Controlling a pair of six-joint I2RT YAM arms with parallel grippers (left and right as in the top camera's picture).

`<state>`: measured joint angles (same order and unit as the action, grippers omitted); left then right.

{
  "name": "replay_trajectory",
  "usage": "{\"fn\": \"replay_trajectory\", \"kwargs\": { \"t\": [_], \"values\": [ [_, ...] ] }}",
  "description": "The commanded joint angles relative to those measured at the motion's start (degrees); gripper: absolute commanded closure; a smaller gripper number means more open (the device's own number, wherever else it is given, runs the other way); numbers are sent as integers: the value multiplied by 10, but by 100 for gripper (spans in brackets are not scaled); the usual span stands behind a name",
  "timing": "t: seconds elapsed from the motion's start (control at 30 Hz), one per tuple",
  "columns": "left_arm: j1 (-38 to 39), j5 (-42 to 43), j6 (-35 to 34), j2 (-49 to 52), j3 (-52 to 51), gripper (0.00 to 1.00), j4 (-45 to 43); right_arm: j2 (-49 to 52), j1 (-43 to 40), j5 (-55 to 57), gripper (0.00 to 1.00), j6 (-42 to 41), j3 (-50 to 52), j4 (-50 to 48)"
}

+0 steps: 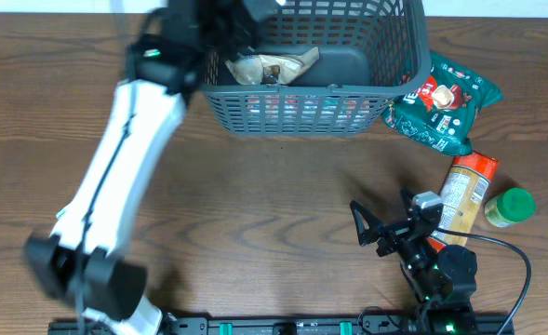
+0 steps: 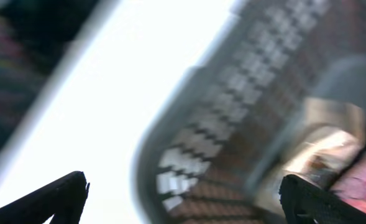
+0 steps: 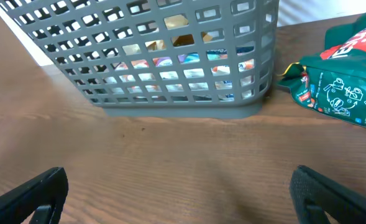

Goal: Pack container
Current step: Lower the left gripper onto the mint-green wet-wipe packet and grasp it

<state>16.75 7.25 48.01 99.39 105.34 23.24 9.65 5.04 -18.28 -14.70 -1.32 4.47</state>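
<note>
Container (image 1: 348,110) sits at the far edge of the bench (image 1: 255,205), about mid-width, upright, open side up. A crumpled tan packet (image 1: 274,67) lies on its floor; the right wrist view shows colourful packets through the near lattice wall, too obscured to identify.

Left arm reaches from the near-left corner to the container's far-left part. Overhead view there is motion-blurred. Left gripper (image 2: 183,208): fingertips spread wide at the frame's lower corners, nothing between them; blurred lattice and the tan packet lie ahead.

Right gripper (image 1: 382,223): low over bare wood near the near edge, right of centre, pointing towards the container. Fingers wide apart, holding nothing.

Outside the container, right side:
- green snack bag (image 1: 446,102), just beside the container's near-right corner
- yellow-and-orange canister (image 1: 466,189), lying on its side
- green-lidded jar (image 1: 508,207), beside the canister
</note>
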Motion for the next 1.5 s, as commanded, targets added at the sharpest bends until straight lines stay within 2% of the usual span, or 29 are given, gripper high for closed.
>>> {"fn": "replay_trajectory", "kwargs": {
  "t": [0.0,0.1,0.17,0.23,0.33,0.4,0.5,0.57,0.77,0.87,1.13,1.47],
  "values": [
    [-39,-8,-61,-60,7,1,1,0,-6,-6,1,-7,2,2],
    [-83,-15,-110,-95,7,1,22,0,-6,-6,1,-7,2,2],
    [-113,-52,-179,-113,7,1,42,0,-6,-6,1,-7,2,2],
    [-150,-111,-278,-130,7,1,91,0,-6,-6,1,-7,2,2],
    [-206,-170,-427,-150,7,1,209,0,-6,-6,1,-7,2,2],
    [-252,-174,-518,-157,7,2,319,0,-6,-6,1,-7,2,2],
    [-314,-174,-606,-157,2,2,452,0,-6,-6,1,-7,2,2],
    [-346,-173,-621,-160,-15,2,486,0,-6,-6,1,-7,2,2],
    [-406,-126,-610,-192,-122,2,466,0,-6,-4,1,-7,2,2],
    [-424,-91,-608,-213,-202,2,427,0,-6,-3,1,-7,2,2],
    [-435,-87,-601,-227,-397,2,307,9,-6,-2,1,-7,2,2],
    [-435,-87,-604,-227,-557,1,214,31,-6,-1,1,-7,2,2]
  ]
}}
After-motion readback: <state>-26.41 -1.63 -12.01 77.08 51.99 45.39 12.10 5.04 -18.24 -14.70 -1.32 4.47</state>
